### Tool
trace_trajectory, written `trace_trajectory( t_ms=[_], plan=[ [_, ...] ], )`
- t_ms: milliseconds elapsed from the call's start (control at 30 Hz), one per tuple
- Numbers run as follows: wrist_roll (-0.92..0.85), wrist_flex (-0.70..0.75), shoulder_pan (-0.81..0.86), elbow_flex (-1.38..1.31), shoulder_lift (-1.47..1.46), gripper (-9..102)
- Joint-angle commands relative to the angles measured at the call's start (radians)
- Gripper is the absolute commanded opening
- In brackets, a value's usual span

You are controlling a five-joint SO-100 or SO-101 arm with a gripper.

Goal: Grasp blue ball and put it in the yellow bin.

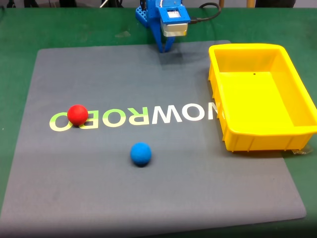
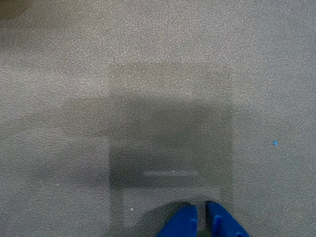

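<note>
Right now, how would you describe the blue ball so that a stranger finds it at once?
In the fixed view, find the grey mat with pale lettering. The blue ball lies alone just below that lettering, near the mat's middle. The red ball sits on the letters, and the yellow bin is far bigger.

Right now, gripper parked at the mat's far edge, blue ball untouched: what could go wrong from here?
1. The gripper has its fingertips nearly together in the wrist view; unless it opens first, it would likely knock the blue ball rolling.
2. The red ball is similar in size and lies nearby on the mat, so a wrong pick is possible.
3. The yellow bin has a raised rim; a low carry might clip it.
</note>
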Motion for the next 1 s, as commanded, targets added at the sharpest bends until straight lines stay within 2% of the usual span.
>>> trace_trajectory(
  t_ms=[0, 567, 600, 667, 733, 900, 967],
  plan=[
    [0.005, 0.0, 0.008, 0.031, 0.015, 0],
    [-0.005, 0.002, 0.005, 0.031, 0.012, 1],
    [0.002, -0.011, 0.005, 0.029, 0.011, 6],
    [0.038, -0.089, 0.046, 0.009, 0.011, 25],
    [0.037, -0.196, 0.097, -0.018, 0.011, 36],
    [-0.074, -0.38, 0.181, -0.112, 0.008, 41],
    [-0.114, -0.428, 0.183, -0.183, -0.087, 41]
  ],
)
